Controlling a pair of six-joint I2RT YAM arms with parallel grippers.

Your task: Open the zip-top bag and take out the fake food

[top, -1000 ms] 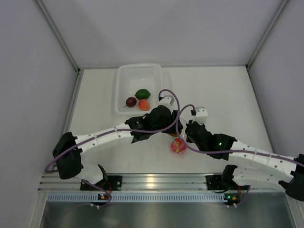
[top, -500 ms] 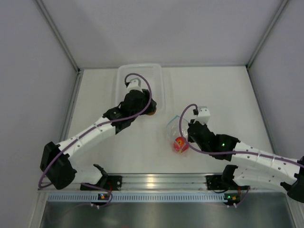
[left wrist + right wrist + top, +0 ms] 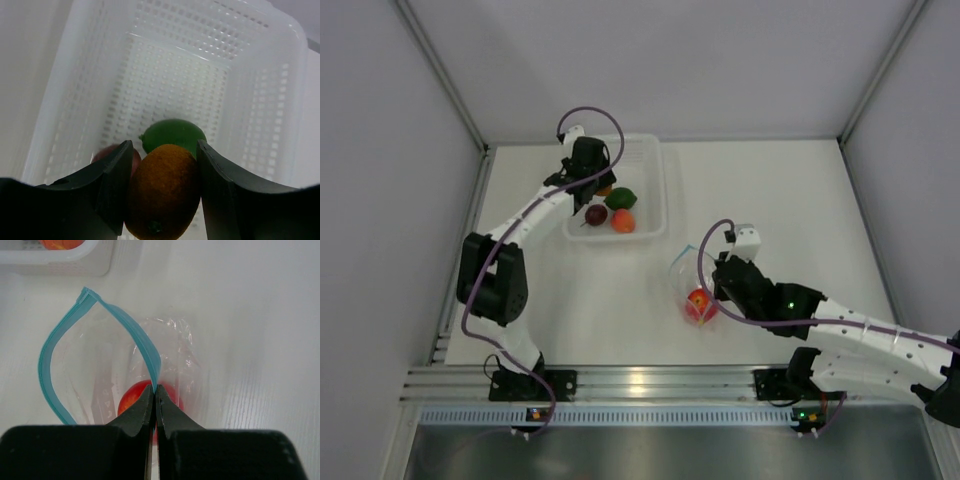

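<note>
Since half a second earlier, my left gripper point(image 3: 163, 148) had swung farther back over the tub point(image 3: 260, 100), clamping the brownish-orange fruit point(image 3: 162, 195). My right gripper point(image 3: 154, 391) pinched the open zip-top bag point(image 3: 95, 370) at its strip, with the red fruit point(image 3: 131, 396) inside.

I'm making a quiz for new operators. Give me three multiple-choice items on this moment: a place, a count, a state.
1. How many fruits lie loose in the tub? A one; B five; C three.
2. Where is the red fruit? A in the tub; B in the zip-top bag; C behind the tub.
3. The bag's mouth is: A open; B zipped shut; C folded under.
Answers: 1 C, green fruit, maroon fruit, orange fruit. 2 B, it shows through the clear plastic. 3 A, the teal strip's sides gape apart.
</note>
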